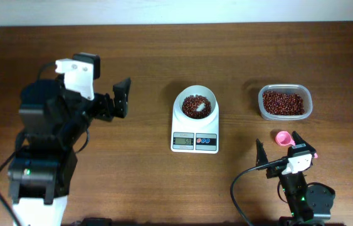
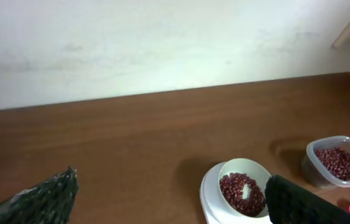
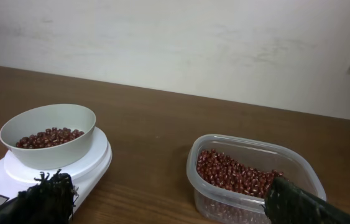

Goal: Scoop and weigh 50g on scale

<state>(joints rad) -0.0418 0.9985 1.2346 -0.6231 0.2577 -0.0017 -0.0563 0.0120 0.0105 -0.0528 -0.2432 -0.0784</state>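
Note:
The white scale [image 1: 195, 129] stands mid-table, and its round bowl [image 1: 209, 95] holds dark red-brown beans [image 1: 190, 104] around a bare white patch. The display [image 1: 183, 141] is too small to read. My left gripper [image 1: 106, 79] hovers open and empty well to the left of the scale. In the left wrist view the gripper [image 2: 171, 180] spans bare wood, with the bowl of beans [image 2: 237, 188] near its right finger. My right gripper [image 1: 281, 148] is open near the front edge, and the pink scoop [image 1: 283, 137] lies just ahead between its fingers. The right wrist view shows the gripper [image 3: 166, 182] empty.
A clear plastic tub [image 1: 308, 103] with more beans [image 1: 283, 102] sits right of the scale, just beyond the scoop. In the right wrist view the tub [image 3: 249, 144] is ahead on the right and the scale [image 3: 94, 160] ahead on the left. A wall runs along the table's far edge.

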